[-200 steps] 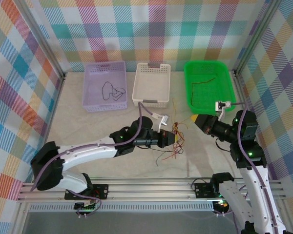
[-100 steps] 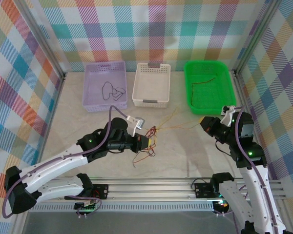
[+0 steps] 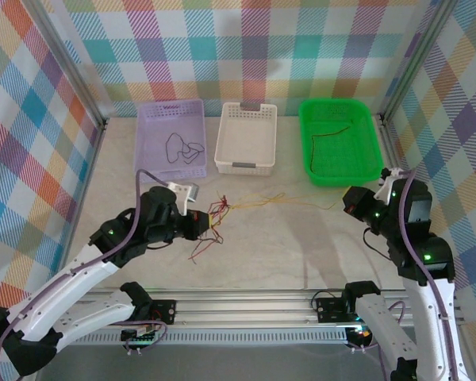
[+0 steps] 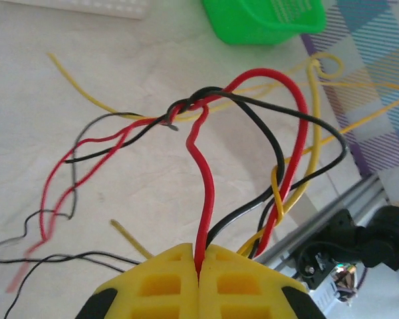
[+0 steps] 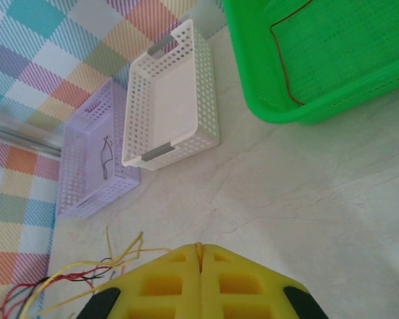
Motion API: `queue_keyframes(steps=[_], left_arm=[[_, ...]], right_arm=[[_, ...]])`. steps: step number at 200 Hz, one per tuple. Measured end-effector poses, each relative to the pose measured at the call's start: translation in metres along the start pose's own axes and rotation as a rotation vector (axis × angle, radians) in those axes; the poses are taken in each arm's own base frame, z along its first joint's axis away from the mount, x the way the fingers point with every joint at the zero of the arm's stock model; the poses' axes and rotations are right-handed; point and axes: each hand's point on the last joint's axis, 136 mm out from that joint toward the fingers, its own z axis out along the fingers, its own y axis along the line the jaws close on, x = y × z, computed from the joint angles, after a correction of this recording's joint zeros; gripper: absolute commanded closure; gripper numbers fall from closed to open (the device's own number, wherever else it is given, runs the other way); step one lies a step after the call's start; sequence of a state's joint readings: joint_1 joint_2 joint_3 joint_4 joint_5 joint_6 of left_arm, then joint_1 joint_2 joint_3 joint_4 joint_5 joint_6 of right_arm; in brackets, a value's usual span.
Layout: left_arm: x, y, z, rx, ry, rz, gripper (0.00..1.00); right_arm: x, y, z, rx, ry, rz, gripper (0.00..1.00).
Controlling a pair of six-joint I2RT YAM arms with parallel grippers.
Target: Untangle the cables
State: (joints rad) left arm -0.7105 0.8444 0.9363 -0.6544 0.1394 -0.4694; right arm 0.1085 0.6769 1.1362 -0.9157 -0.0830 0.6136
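Left jaws clamped the tangle of thin red, black, yellow wires; my right jaws pinched one yellow strand.

no readable text, no labels, no numbers

Leaving the pale marbled tabletop bare and passable at centre front and right. Blocking the far edge with a row of lilac perforated plastic basket, white perforated plastic basket and green plastic tray. Stringing thin red, black and yellow cables across the middle, crossing any straight reach toward the white basket.
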Motion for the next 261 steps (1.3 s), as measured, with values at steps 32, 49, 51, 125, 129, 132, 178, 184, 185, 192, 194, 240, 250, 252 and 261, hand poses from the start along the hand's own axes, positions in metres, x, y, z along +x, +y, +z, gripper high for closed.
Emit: queue_keyframes(steps=[32, 49, 51, 125, 129, 132, 178, 184, 185, 192, 194, 240, 250, 252, 261], left_arm=[[-0.02, 0.038, -0.021, -0.152, -0.049, -0.061, 1.0], [-0.022, 0.072, -0.032, -0.273, -0.064, -0.123, 1.0], [-0.022, 0.075, -0.033, -0.287, -0.064, -0.131, 1.0], [0.0, 0.111, -0.038, -0.389, -0.028, -0.222, 1.0], [0.001, 0.111, -0.037, -0.386, -0.023, -0.224, 1.0], [0.002, 0.11, -0.036, -0.382, -0.019, -0.225, 1.0], [-0.005, 0.096, -0.022, -0.286, 0.0, -0.227, 1.0], [-0.006, 0.094, -0.02, -0.275, 0.004, -0.227, 1.0], [-0.006, 0.094, -0.019, -0.273, 0.003, -0.227, 1.0], [-0.008, 0.092, -0.017, -0.262, 0.006, -0.227, 1.0], [-0.009, 0.092, -0.016, -0.26, 0.007, -0.227, 1.0], [-0.03, 0.07, -0.003, -0.192, 0.008, -0.183, 1.0], [-0.037, 0.06, -0.001, -0.172, 0.004, -0.159, 1.0], [-0.038, 0.058, -0.001, -0.166, 0.001, -0.153, 1.0], [-0.045, 0.049, 0.0, -0.147, -0.006, -0.131, 1.0]], right_arm=[[-0.017, -0.005, -0.017, 0.085, -0.045, -0.035, 1.0], [-0.033, -0.007, -0.032, 0.139, -0.105, -0.052, 1.0], [-0.036, -0.007, -0.034, 0.143, -0.113, -0.055, 1.0], [-0.051, 0.023, -0.049, 0.066, -0.103, -0.116, 1.0], [-0.049, 0.026, -0.046, 0.051, -0.085, -0.116, 1.0], [-0.048, 0.03, -0.043, 0.034, -0.07, -0.117, 1.0], [-0.052, 0.08, -0.019, -0.18, 0.069, -0.127, 1.0], [-0.055, 0.087, -0.018, -0.205, 0.075, -0.131, 1.0], [-0.056, 0.088, -0.017, -0.211, 0.075, -0.132, 1.0], [-0.061, 0.096, -0.016, -0.239, 0.08, -0.135, 1.0], [-0.062, 0.099, -0.015, -0.248, 0.082, -0.137, 1.0], [-0.084, 0.154, 0.006, -0.408, 0.126, -0.191, 1.0], [-0.085, 0.165, 0.013, -0.43, 0.145, -0.204, 1.0], [-0.085, 0.168, 0.015, -0.435, 0.149, -0.207, 1.0], [-0.085, 0.179, 0.024, -0.455, 0.167, -0.223, 1.0]])
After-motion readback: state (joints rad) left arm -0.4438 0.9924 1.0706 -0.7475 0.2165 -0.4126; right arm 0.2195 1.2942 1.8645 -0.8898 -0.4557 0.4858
